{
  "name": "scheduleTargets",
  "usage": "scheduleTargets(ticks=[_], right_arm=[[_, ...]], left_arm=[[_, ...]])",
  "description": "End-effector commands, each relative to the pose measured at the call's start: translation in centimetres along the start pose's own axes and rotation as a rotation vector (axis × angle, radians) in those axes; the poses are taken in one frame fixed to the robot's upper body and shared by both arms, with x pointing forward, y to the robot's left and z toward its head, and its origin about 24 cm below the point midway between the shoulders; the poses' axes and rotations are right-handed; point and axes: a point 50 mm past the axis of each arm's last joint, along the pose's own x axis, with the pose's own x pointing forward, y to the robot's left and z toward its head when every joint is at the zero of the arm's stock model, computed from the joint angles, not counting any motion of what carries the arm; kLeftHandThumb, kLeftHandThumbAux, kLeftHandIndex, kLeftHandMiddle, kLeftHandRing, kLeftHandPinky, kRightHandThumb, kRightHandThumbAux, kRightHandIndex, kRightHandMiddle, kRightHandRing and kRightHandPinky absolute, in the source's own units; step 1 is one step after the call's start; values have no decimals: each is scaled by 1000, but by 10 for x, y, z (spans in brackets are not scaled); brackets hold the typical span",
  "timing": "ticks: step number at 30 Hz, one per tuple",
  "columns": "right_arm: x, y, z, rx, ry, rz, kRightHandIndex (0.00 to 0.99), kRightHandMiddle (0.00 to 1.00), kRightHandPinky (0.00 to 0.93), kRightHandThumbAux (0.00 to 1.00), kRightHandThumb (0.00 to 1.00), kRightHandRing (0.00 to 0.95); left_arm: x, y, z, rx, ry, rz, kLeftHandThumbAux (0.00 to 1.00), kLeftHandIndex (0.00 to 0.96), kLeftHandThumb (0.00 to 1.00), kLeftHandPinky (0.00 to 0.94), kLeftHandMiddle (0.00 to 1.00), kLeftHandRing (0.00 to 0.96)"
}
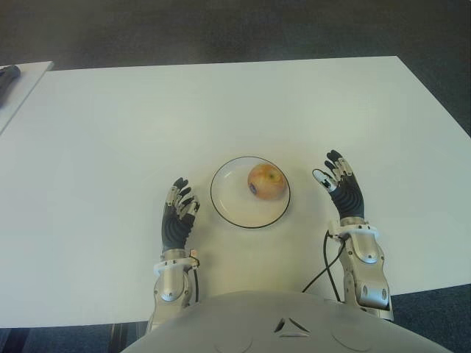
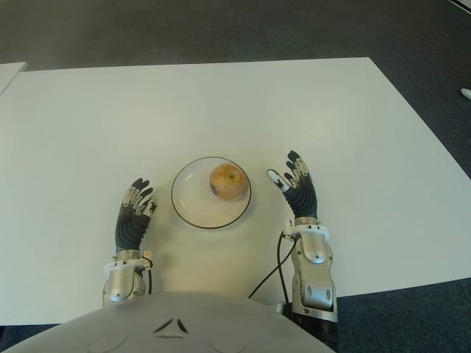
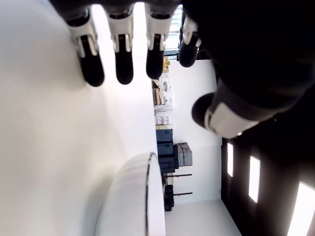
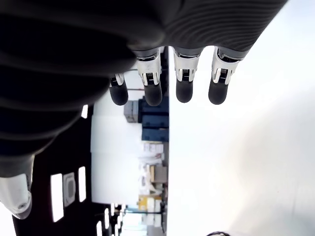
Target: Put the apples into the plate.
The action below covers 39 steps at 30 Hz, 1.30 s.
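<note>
One yellowish-red apple (image 1: 266, 182) lies in the white plate (image 1: 234, 209) with a dark rim, near my side of the table. My left hand (image 1: 179, 208) is to the left of the plate, fingers spread and holding nothing; the plate's rim (image 3: 145, 196) shows in the left wrist view. My right hand (image 1: 337, 179) is to the right of the plate, a little apart from it, fingers extended and empty. In the right wrist view its fingertips (image 4: 183, 92) stretch out over bare table. No other apple is in view.
The white table (image 1: 221, 110) stretches far and wide around the plate. A second white surface (image 1: 18, 84) with a dark object (image 1: 7, 75) on it stands at the far left. A black cable (image 1: 324, 268) runs by my right wrist. Dark floor lies beyond the table's edges.
</note>
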Motion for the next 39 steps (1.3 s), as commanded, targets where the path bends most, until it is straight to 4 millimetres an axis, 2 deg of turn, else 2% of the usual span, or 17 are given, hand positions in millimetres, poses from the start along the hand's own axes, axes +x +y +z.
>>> scheduleTargets(ticks=[1,7,21,27,39], right_arm=[[-8,-3,-12,19,26,-6,52,77,12,623,35,28],[-21,18,-37,71,74,-11,68,91,65,669,56,56],[-37,19,-38,134,132,-43,52,99,49,679,122,62],[-36,19,-52,136,203,-44,40,75,22,675,138,41],[-37,17,-64,88,253,-59,46,91,66,649,138,54]], left_arm=[[-2,2,-11,-8,24,21,608,110,129,222,135,170],[-6,3,-17,-27,39,9,605,109,132,220,130,165],[-20,5,-28,-54,85,0,591,101,131,210,120,153],[-23,9,-31,-56,101,2,595,98,134,217,119,155],[-27,7,-29,-45,120,-6,611,92,150,227,124,163]])
